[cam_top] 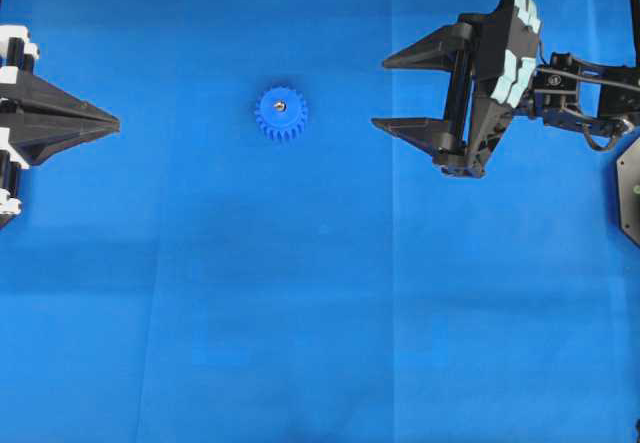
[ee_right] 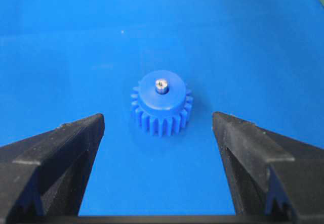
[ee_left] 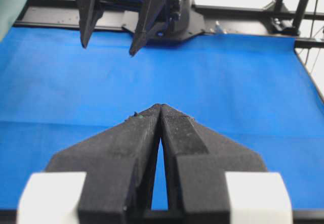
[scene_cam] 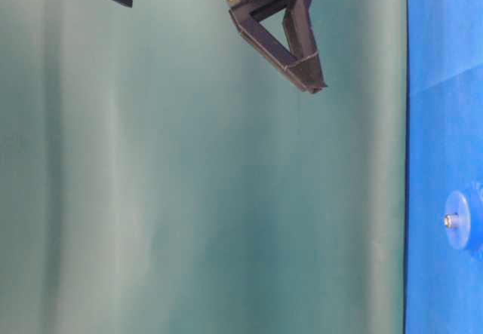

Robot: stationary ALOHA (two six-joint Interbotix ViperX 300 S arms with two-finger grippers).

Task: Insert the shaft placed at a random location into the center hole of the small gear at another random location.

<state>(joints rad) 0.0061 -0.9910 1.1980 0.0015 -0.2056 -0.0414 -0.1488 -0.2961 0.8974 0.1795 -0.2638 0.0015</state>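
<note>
The small gear (cam_top: 281, 113), bright blue and toothed, lies flat on the blue mat left of centre. The silver shaft (cam_top: 280, 106) stands upright in the middle of its raised hub, filling the center hole and hiding it. In the right wrist view the gear (ee_right: 162, 105) and the shaft (ee_right: 161, 86) sit just ahead of my right gripper (ee_right: 158, 119), which is open, empty and apart from the gear. From overhead the right gripper (cam_top: 380, 93) hovers to the gear's right. My left gripper (cam_top: 117, 121) is shut and empty at the left edge, its tips (ee_left: 160, 105) pressed together.
The blue mat (cam_top: 320, 313) covers the table. A black frame rail (ee_left: 253, 29) runs along the far edge in the left wrist view. A dark plate (cam_top: 630, 188) sits at the right edge. From table level, the gear (scene_cam: 458, 219) shows against the blue mat.
</note>
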